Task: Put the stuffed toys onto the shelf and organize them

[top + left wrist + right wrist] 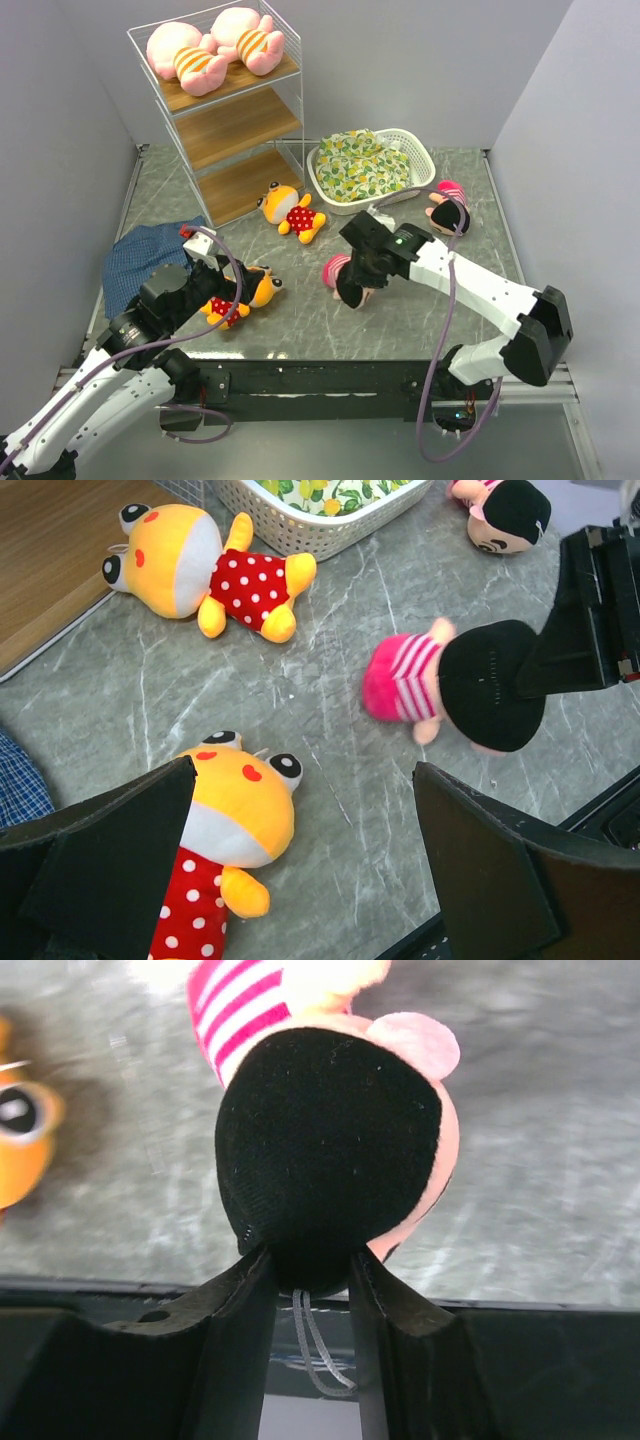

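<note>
The white wire shelf (285, 95) stands at the back left with two pink pigs (215, 50) on its top board. My right gripper (352, 288) is shut on the black-haired head of a pink-striped doll (330, 1130), low over the table's front centre; the doll also shows in the left wrist view (470, 685). My left gripper (303, 775) is open well above the table, an orange animal in a red polka-dot outfit (235, 810) below and beyond it. A second orange animal (290, 212) lies in front of the shelf. A second doll (448, 207) lies at the right.
A white lattice basket (425, 165) with a yellow-green cloth bundle (365, 165) sits right of the shelf. A blue cloth (145, 258) lies at the left, beside my left arm. The shelf's middle and bottom boards hold nothing.
</note>
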Available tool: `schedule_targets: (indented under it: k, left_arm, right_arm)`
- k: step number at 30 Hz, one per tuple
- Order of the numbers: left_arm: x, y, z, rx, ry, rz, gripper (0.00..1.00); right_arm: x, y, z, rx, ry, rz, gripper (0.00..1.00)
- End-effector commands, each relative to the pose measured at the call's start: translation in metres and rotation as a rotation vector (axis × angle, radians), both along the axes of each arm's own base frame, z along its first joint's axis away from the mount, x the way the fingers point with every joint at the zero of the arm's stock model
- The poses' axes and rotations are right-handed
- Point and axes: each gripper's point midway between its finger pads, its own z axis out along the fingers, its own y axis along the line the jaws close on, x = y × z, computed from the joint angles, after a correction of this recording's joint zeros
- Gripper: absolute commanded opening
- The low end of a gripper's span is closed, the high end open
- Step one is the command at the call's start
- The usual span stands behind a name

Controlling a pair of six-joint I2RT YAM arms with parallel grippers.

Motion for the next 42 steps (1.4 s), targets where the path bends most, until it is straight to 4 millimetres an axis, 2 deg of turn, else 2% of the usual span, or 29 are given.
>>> schedule_targets:
  k: [1,3,7,12,17,19,20,21,22,26,29,33,35,36,39,41,42]
  left_arm:
    - [0.005,0.001,0.009,-0.020,-0.021,0.022,0.96]
    - [0.005,0.000,0.007,-0.016,-0.016,0.021,0.96]
    - [0.006,0.001,0.008,-0.016,-0.016,0.027,0.96]
    - [0.007,0.003,0.008,-0.018,-0.019,0.038,0.96]
    - [0.008,0.002,0.007,-0.013,-0.014,0.036,0.97]
    - [0.008,-0.004,0.005,-0.013,-0.013,0.007,0.98]
    - [0.008,-0.006,0.003,-0.014,-0.005,0.000,0.98]
    - [0.008,-0.008,0.006,-0.020,-0.003,-0.005,0.98]
    - [0.007,-0.011,0.007,-0.028,0.003,-0.016,0.99]
    - [0.007,-0.025,0.018,-0.100,0.015,-0.055,0.99]
    - [0.014,-0.021,0.021,-0.097,0.009,-0.014,0.98]
    - [0.022,-0.018,0.028,-0.076,-0.031,0.013,0.97]
    - [0.024,-0.018,0.026,-0.068,-0.031,0.018,0.97]
    - [0.023,-0.019,0.023,-0.066,-0.023,0.011,0.97]
    - [0.018,-0.019,0.019,-0.066,-0.007,-0.002,0.97]
    - [0.013,-0.015,0.019,-0.068,-0.019,-0.002,0.97]
    - [0.012,-0.013,0.020,-0.069,-0.026,0.001,0.97]
  right_arm:
    - [0.016,0.044,0.029,0.100,-0.068,0.066,0.41]
    - [0.023,0.059,0.036,0.144,-0.088,0.085,0.42]
    - [0.026,0.089,0.032,0.199,-0.061,0.135,0.44]
    - [0.026,0.122,0.042,0.287,-0.063,0.199,0.47]
    - [0.030,0.137,0.049,0.350,-0.084,0.211,0.47]
    - [0.031,0.143,0.053,0.387,-0.097,0.225,0.33]
    - [0.033,0.144,0.054,0.393,-0.101,0.219,0.14]
    - [0.032,0.142,0.053,0.387,-0.094,0.212,0.05]
    - [0.034,0.137,0.053,0.364,-0.104,0.187,0.00]
    - [0.031,0.100,0.045,0.255,-0.092,0.105,0.00]
    - [0.017,0.066,0.042,0.163,-0.098,0.105,0.04]
    - [-0.006,-0.011,0.044,-0.051,-0.112,0.008,0.06]
    - [-0.012,-0.039,0.052,-0.123,-0.138,-0.022,0.11]
    - [-0.023,-0.057,0.051,-0.192,-0.107,-0.025,0.12]
    - [-0.036,-0.090,0.052,-0.316,-0.075,-0.067,0.15]
    - [-0.036,-0.094,0.049,-0.350,-0.062,-0.078,0.17]
    - [-0.035,-0.088,0.047,-0.335,-0.061,-0.077,0.17]
